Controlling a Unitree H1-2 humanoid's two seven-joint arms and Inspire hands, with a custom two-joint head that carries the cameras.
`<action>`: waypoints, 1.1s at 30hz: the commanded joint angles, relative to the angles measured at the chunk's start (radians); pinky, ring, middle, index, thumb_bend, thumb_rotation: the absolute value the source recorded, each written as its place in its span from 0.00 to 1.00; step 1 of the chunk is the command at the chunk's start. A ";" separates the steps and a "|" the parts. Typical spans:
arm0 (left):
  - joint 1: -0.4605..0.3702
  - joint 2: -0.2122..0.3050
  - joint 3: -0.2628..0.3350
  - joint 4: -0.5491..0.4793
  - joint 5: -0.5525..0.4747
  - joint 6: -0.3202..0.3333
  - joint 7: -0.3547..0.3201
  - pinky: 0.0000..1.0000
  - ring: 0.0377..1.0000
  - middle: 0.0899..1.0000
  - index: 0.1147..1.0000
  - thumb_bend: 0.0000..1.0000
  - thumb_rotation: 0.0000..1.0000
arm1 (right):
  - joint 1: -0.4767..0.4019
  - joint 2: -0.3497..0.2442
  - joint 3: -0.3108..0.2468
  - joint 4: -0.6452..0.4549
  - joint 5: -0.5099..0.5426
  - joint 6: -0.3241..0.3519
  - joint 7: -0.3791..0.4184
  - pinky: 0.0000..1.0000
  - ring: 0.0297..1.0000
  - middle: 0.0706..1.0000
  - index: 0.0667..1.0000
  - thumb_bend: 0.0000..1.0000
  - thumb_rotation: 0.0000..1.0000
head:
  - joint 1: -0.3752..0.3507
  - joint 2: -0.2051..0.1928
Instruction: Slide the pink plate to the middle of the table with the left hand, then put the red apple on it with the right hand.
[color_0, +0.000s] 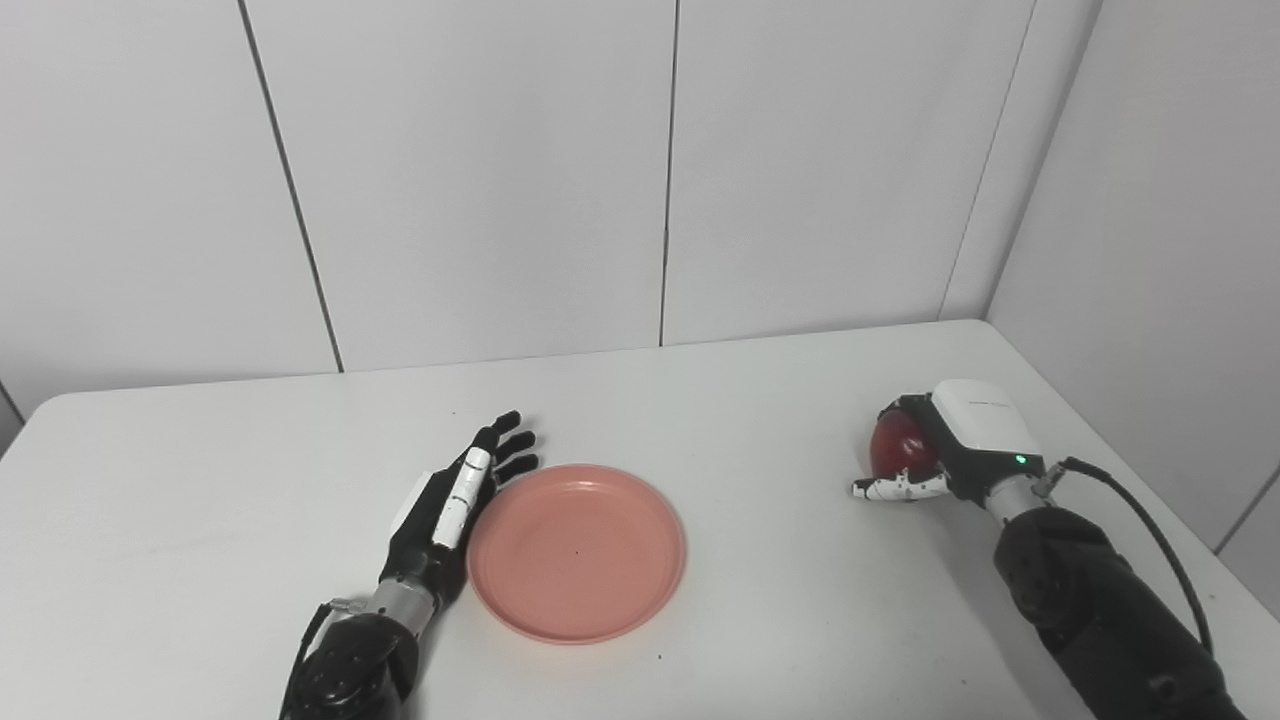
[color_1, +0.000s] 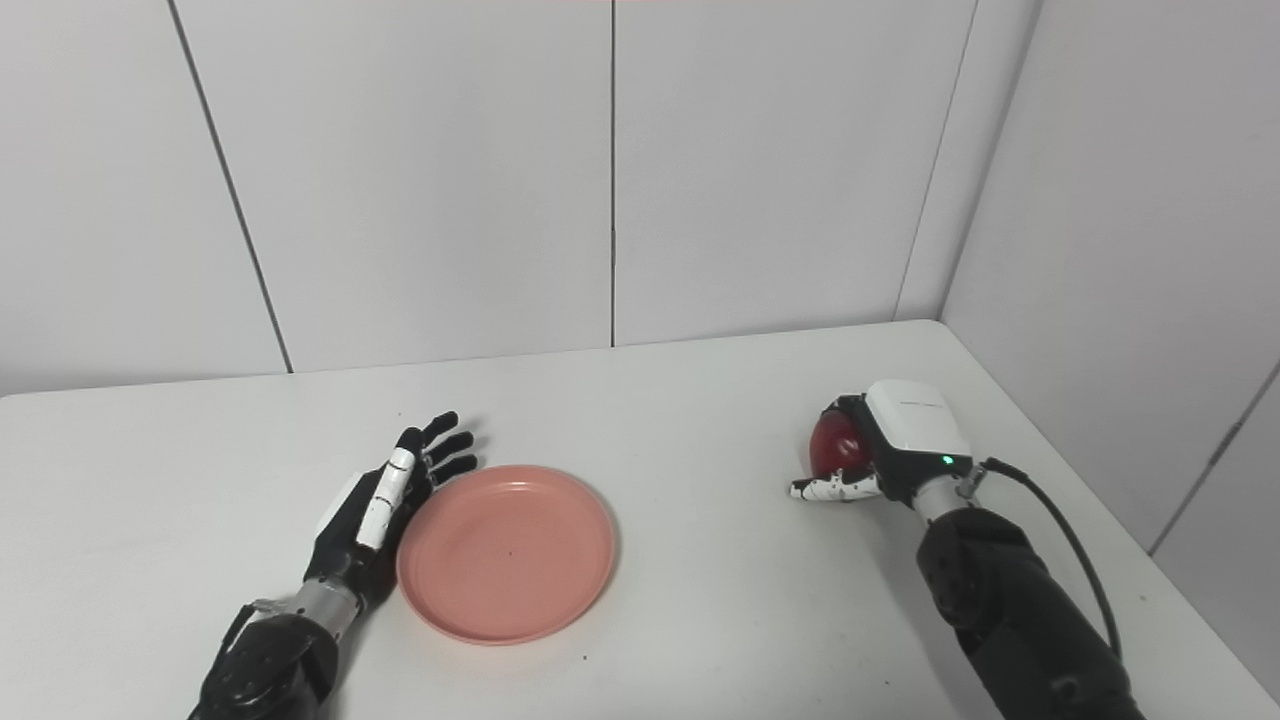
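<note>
The pink plate (color_0: 577, 552) lies flat on the white table (color_0: 760, 400), a little left of the middle and near the front. My left hand (color_0: 455, 505) rests on the table with its fingers straight and spread. Its side lies against the plate's left rim, and it holds nothing. Far to the right, the red apple (color_0: 900, 447) sits on the table inside my right hand (color_0: 950, 450). The fingers curl round the apple's far side and the thumb lies along its near side. The hand's white back is to the right of the apple.
White wall panels close off the back of the table, and a side wall runs along its right edge. A black cable (color_0: 1150, 530) loops from the right wrist over the forearm. Bare tabletop lies between the plate and the apple.
</note>
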 joint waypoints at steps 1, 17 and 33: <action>0.020 -0.006 -0.018 0.031 0.022 0.042 -0.010 0.80 0.86 0.88 0.87 0.73 0.95 | -0.035 -0.020 -0.014 0.004 0.006 -0.026 -0.030 0.24 0.28 0.34 0.45 0.51 0.17 | 0.001 0.000; 0.015 -0.007 -0.019 0.036 0.024 0.042 -0.008 0.79 0.86 0.88 0.88 0.73 0.94 | -0.038 -0.025 -0.007 0.022 0.032 -0.045 -0.048 0.18 0.22 0.29 0.45 0.50 0.16 | 0.005 -0.001; 0.011 -0.020 -0.028 0.039 0.038 0.032 0.000 0.79 0.85 0.88 0.88 0.70 0.96 | -0.090 -0.023 -0.008 -0.214 0.024 -0.099 0.007 0.10 0.13 0.18 0.43 0.50 0.16 | 0.060 0.002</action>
